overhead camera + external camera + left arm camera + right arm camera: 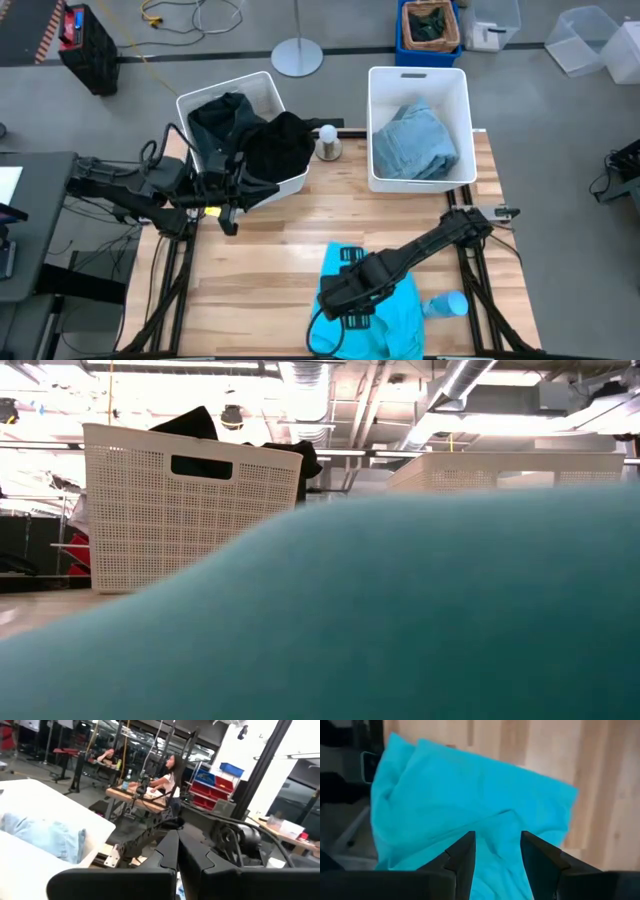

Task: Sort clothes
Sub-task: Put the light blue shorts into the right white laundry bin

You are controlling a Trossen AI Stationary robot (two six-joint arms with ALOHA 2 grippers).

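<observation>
The bright turquoise garment (385,315) lies crumpled on the table by its near edge; it fills the low view's foreground (400,620). My right gripper (350,300) is partly open over it, pointing down (497,840). The black garment (280,145) hangs over the right rim of the left white basket (258,85). The dark teal-green garment (218,115) lies inside that basket. The grey-blue garment (412,140) lies in the right white basket (380,80). My left gripper (232,198) is shut and empty in front of the left basket (177,851). My right gripper points down at the middle of the turquoise garment, one finger (465,847) on either side of a raised fold (500,817). I cannot tell whether the fingertips touch the cloth.
A small round jar (327,142) stands between the two baskets. A light blue cylinder (447,304) lies on the table to the right of the turquoise garment. A blue crate with dark cloth (430,28) stands on the floor beyond the table. People (167,775) sit at a far bench.
</observation>
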